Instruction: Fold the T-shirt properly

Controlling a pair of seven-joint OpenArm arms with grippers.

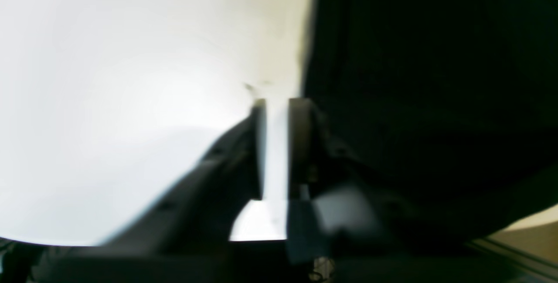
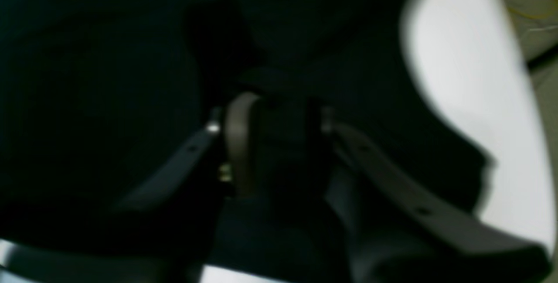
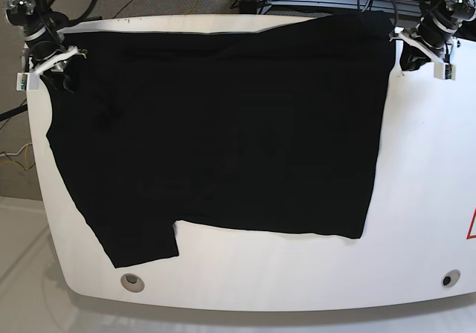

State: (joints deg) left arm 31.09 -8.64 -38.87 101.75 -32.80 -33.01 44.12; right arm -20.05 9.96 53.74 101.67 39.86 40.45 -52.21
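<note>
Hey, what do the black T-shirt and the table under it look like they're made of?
T-shirt: soft matte black cloth, likely a cotton knit, judging by its limp drape and shallow wrinkles. Table: smooth, hard white top with a faint sheen, probably laminate or painted board; the pictures can't settle which.

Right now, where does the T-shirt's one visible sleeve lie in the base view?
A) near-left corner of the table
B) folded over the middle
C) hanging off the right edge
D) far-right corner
A: the T-shirt lies spread flat, and its sleeve sticks out toward the table's near-left corner.
</note>
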